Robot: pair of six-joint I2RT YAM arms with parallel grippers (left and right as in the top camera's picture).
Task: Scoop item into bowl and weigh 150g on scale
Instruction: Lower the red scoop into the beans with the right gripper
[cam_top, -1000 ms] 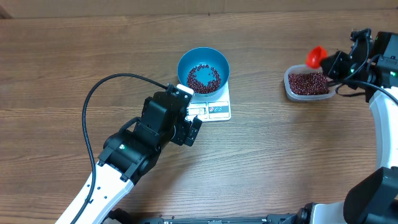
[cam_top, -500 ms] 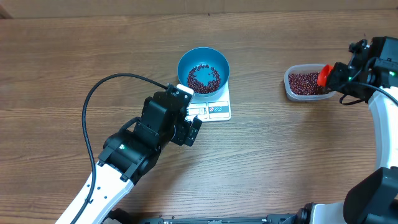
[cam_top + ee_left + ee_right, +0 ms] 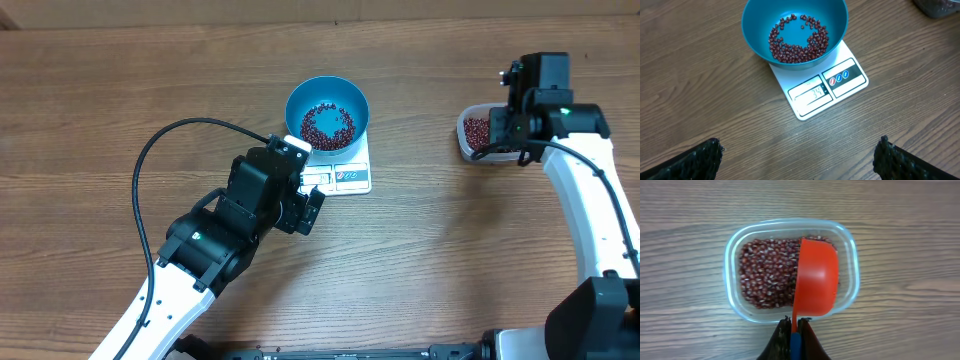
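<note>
tub (image 3: 732, 280): clear, on wooden table (image 3: 450, 260) | scoop (image 3: 816, 277): red, inside tub, right half | cable (image 3: 141, 170): black, left

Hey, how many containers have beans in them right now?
2: the blue bowl on the white scale, and the clear tub off to the right, red scoop over it.

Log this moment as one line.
left gripper: open, empty, near scale | right gripper: shut on scoop, its head in tub of beans | bowl: on scale, some beans inside

Blue bowl (image 3: 794, 27) of red-brown beans (image 3: 799, 41) atop white scale (image 3: 822, 90), wide-spread claw (image 3: 799, 160) below.
</note>
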